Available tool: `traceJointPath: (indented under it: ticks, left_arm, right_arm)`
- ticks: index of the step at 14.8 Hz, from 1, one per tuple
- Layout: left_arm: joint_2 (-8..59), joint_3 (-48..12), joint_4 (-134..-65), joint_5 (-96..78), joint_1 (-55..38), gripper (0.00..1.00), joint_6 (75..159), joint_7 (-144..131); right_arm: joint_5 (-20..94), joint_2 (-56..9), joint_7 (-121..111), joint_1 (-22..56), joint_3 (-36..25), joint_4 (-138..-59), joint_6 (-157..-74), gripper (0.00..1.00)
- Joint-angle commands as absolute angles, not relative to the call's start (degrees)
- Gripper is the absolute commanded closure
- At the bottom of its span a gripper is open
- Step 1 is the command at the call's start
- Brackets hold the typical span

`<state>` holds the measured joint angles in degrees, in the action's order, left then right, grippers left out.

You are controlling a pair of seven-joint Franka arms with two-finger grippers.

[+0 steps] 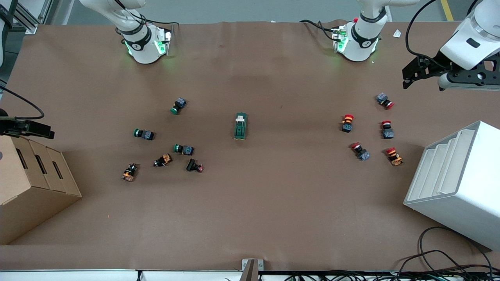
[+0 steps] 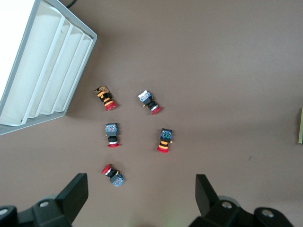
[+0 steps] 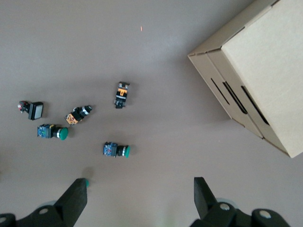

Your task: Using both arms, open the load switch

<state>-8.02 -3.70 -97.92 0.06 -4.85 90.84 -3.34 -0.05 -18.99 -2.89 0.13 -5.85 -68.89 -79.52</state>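
Note:
The load switch (image 1: 240,126), a dark-green block with a white lever piece at its end toward the robots' bases, lies flat at the middle of the table. Only a thin sliver of the switch (image 2: 301,126) shows in the left wrist view. Neither gripper touches it. My left gripper (image 1: 407,77) hangs open in the air at the left arm's end of the table, over the group of red-capped push-buttons (image 2: 112,134), with nothing between its fingers (image 2: 75,193). My right gripper (image 1: 43,132) hangs open at the right arm's end, above the green-capped push-buttons (image 3: 116,150), also with nothing in it.
Several red-capped push-buttons (image 1: 347,123) lie toward the left arm's end, with a white slotted bin (image 1: 461,175) beside them. Green-capped and other small buttons (image 1: 183,149) are scattered toward the right arm's end, near a cardboard box (image 1: 31,183). Cables (image 1: 441,261) trail along the front edge.

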Motion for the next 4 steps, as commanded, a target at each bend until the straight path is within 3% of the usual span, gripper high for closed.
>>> traceJointPath:
  ticks: [1,4]
  left_arm:
    - [-7.21,-2.99,-96.16,-0.17,-4.75,0.00,91.05,-1.76]
    - [-6.15,-2.99,-95.19,-0.52,-4.92,0.00,91.05,-1.93]
  right_arm:
    - [0.53,-15.74,-3.25,0.87,-5.89,-71.71,-78.57,0.00]
    - [0.09,-14.33,-3.25,2.11,-6.07,-72.94,-79.27,0.00]
